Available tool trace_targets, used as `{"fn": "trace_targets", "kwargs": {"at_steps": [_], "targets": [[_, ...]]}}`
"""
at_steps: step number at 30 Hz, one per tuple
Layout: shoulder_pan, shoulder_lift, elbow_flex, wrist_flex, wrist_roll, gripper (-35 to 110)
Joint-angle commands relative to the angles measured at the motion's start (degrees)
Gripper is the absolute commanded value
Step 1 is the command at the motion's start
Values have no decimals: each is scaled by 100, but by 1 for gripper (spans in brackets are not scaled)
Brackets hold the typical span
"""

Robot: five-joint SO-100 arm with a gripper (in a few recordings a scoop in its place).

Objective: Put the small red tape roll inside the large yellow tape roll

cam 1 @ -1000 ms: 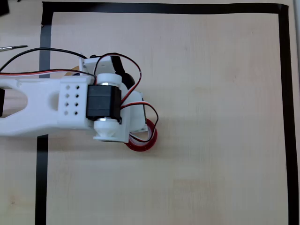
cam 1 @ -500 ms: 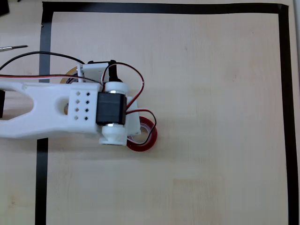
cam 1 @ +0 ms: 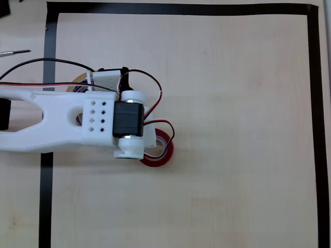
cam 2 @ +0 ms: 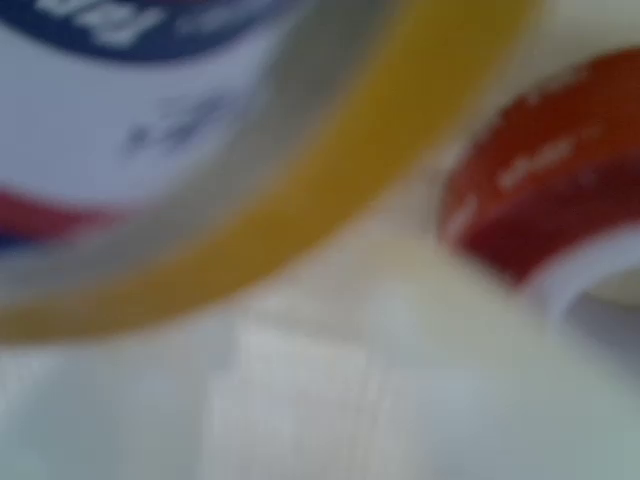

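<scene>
— What's closest to the lens on your end?

— In the wrist view, very blurred, the large yellow tape roll curves across the upper left, its white core with blue and red print behind the yellowish band. The small red tape roll sits at the right, its white inner edge below it. A pale, out-of-focus mass fills the bottom; I can't say what it is.

— And the jaws?

— I cannot tell. From overhead, the white arm covers the gripper, so whether it's released or clenched is hidden from me.

— Where are the rolls on the table?

— Overhead, the red roll lies flat on the wooden table, peeking out just right of the arm's end. A sliver of the yellow roll shows near the arm's upper edge, left of the red one. The black tape border runs farther off.
</scene>
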Motion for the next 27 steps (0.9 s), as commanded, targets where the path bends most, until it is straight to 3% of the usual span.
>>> {"fn": "trace_targets", "kwargs": {"at_steps": [1, 23, 27], "targets": [[-167, 246, -220, 114, -149, 19], [-281, 229, -677, 114, -211, 22], [-193, 396, -721, 114, -237, 17]]}}
